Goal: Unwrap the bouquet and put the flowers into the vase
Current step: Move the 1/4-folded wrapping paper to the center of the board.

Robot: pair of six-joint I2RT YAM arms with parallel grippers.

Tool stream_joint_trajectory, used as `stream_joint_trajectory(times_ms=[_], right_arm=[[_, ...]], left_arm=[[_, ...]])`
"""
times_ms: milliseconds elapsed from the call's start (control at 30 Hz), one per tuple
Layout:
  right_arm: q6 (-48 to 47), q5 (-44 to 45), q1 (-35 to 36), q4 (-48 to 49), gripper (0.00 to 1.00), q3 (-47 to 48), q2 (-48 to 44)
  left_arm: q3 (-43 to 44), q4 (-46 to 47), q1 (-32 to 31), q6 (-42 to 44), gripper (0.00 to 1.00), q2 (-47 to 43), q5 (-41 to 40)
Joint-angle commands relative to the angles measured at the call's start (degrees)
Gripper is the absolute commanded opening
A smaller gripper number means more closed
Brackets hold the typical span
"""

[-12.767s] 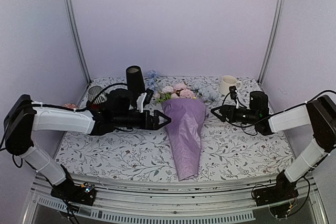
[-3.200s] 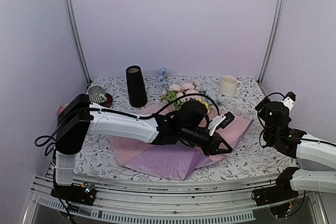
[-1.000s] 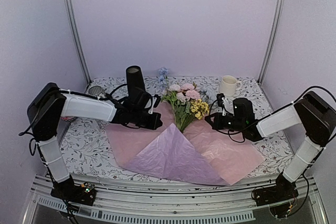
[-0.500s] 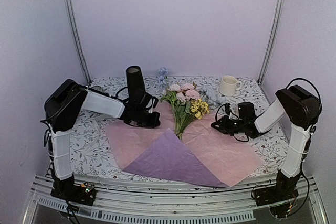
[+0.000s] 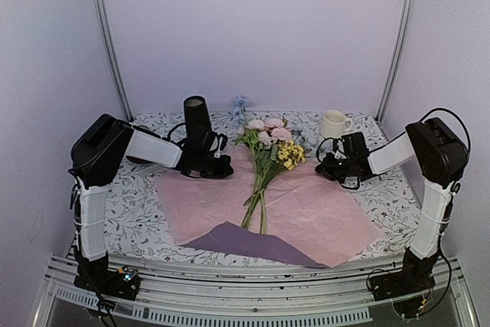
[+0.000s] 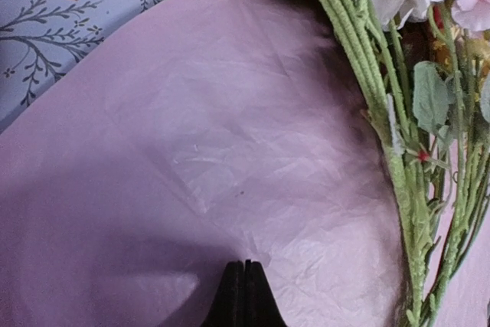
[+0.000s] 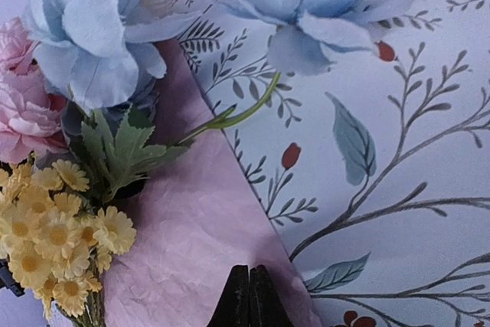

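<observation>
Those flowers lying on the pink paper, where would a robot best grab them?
Probably the green stems just below the blooms, coming straight down from above: the flowers lie flat on the opened paper, and there the stems run bunched together.

White mug (image 5: 332, 123) upright at the back right of floral tablecloth (image 5: 130, 212)

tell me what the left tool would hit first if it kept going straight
Likely the pink paper just beneath the tips of the left tool; the flower stems lie off to the right.
</observation>
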Motion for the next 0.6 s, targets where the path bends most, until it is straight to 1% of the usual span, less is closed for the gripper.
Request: stream_joint_trajectory(times_ms=[0,167,200,333,433,567], right_arm=[[-0.95,8.05,-0.68,-11.82,0.02,-0.68,0.62],[-4.43,4.12,-0.61,-5.14,0.03,-4.15,-6.46],[-5.23,3.94,-0.48,-4.70,0.04,-4.61,-7.62],[-8.22,5.89,0.64,-4.70,0.06,-5.62,-11.65],[-10.29,7.85,1.84,-4.71,0.08,-6.37,-14.76],[-13.02,9.54,3.53,-3.73,0.11,-8.03,-18.94]], left_arm=[[0.60,-3.08,1.02,0.95,0.00,2.59,-0.31],[-4.00,2.87,0.77,1.94,0.00,-2.26,4.05],[-5.06,3.03,0.57,2.41,0.03,-3.44,4.22],[-8.95,3.37,-0.68,4.12,0.09,-8.65,2.98],[-12.82,4.19,-2.52,5.16,0.14,-15.08,1.74],[-15.08,1.69,-5.52,6.82,0.16,-20.91,-1.02]])
